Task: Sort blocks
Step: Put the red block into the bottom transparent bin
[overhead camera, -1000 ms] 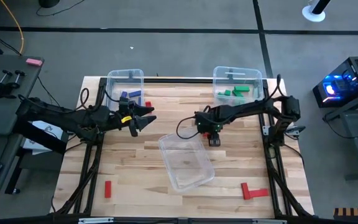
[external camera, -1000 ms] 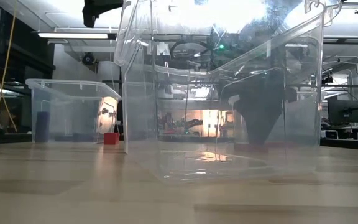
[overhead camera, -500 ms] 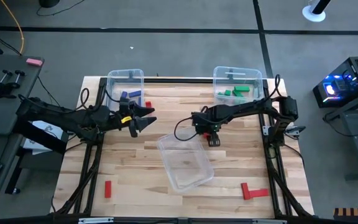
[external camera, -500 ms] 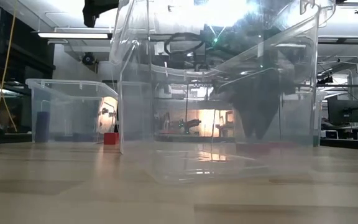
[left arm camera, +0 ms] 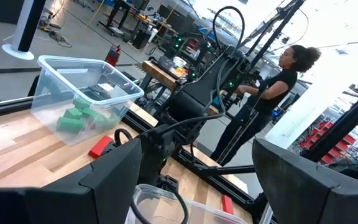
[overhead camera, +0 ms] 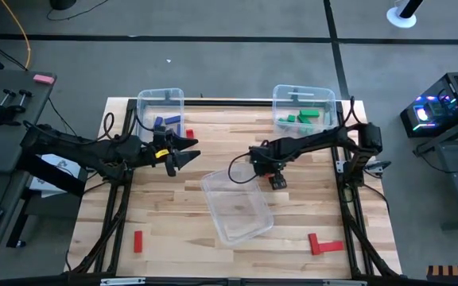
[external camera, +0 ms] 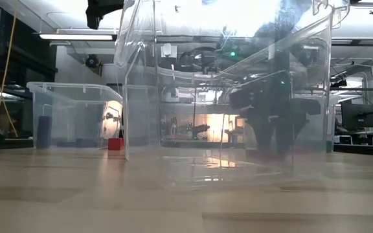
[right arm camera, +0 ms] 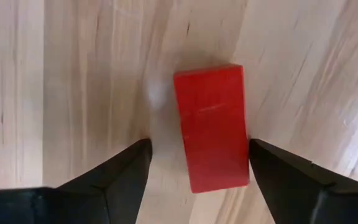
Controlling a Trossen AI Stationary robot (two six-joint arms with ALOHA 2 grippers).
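Note:
My right gripper [overhead camera: 277, 182] points down over the table's middle and is open. In its wrist view [right arm camera: 199, 147] a red bar block [right arm camera: 211, 127] lies flat on the wood between the two fingers, close to one of them. My left gripper [overhead camera: 188, 149] hovers open to the left of centre, near a red cube [overhead camera: 189, 133]. More red blocks lie near the front edge: one on the left [overhead camera: 138, 241] and an L-shaped pair on the right [overhead camera: 324, 245]. Blue blocks [overhead camera: 168, 123] sit in the far left bin, and green blocks [overhead camera: 302, 117] in the far right bin.
An empty clear bin [overhead camera: 237, 205] lies tilted in the table's middle, just near-left of my right gripper, and fills the low view [external camera: 225, 97]. The blue bin [overhead camera: 161, 110] and the green bin [overhead camera: 302, 102] stand at the far edge. A person [left arm camera: 272, 81] stands beyond the table.
My right gripper has shifted a little toward the table's left and then back toward its right and near edges, staying low over the red bar. The empty middle bin has slid slightly toward the table's left.

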